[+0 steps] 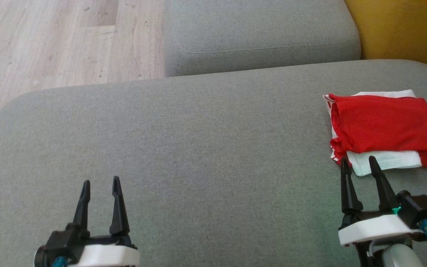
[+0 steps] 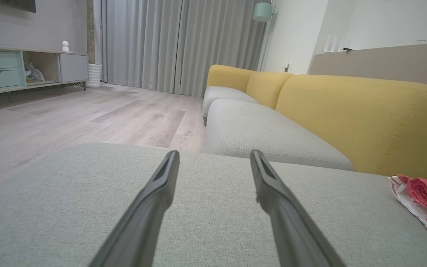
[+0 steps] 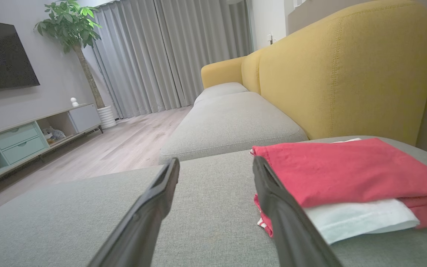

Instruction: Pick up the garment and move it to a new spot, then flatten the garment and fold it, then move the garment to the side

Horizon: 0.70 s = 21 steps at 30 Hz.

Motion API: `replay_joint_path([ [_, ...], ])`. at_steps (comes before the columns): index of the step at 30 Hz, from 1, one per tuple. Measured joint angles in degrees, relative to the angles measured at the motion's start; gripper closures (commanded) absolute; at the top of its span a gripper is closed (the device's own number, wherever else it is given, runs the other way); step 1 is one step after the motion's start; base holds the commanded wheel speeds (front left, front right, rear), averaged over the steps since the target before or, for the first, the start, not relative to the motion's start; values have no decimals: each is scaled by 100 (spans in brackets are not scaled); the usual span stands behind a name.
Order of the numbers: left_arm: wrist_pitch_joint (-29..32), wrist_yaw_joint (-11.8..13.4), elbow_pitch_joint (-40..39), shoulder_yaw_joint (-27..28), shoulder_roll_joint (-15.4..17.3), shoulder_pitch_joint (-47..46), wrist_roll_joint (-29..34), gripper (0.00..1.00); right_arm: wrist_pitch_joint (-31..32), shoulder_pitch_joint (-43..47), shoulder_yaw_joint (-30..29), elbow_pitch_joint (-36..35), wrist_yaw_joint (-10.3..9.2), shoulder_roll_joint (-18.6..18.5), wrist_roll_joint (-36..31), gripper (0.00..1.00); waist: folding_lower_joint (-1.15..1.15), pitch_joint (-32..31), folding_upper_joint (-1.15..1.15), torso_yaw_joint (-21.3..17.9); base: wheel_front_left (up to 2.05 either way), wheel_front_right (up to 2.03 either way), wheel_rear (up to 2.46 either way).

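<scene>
The garment (image 1: 384, 126) is a neat red & white folded square of soft, thin cloth. It lies flat on the right side of the fuzzy grey cushion (image 1: 198, 148). I think it's there bc the fold & move are done. My right gripper (image 1: 358, 160) is just beside it, wide open, holding nothing. The left gripper (image 1: 101, 181) is the same, well apart.
</scene>
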Motion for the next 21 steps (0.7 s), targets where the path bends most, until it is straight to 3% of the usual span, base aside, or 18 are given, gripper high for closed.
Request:
replay_joint_path([
  [17, 0, 16, 132, 20, 0, 66, -445, 0, -3, 1, 76, 48, 0, 0, 92, 0, 0, -42, 0, -81, 0, 0, 0],
  [18, 1, 16, 165, 21, -3, 65, -452, 100, -9, 1, 75, 93, 0, 1, 90, 100, 0, -38, 0, -87, 0, 0, 0],
  [21, 34, 16, 454, 13, -13, 143, -453, 100, 5, 102, 77, 381, 0, 4, 91, 100, 0, -37, 0, -88, 0, 0, 0],
])
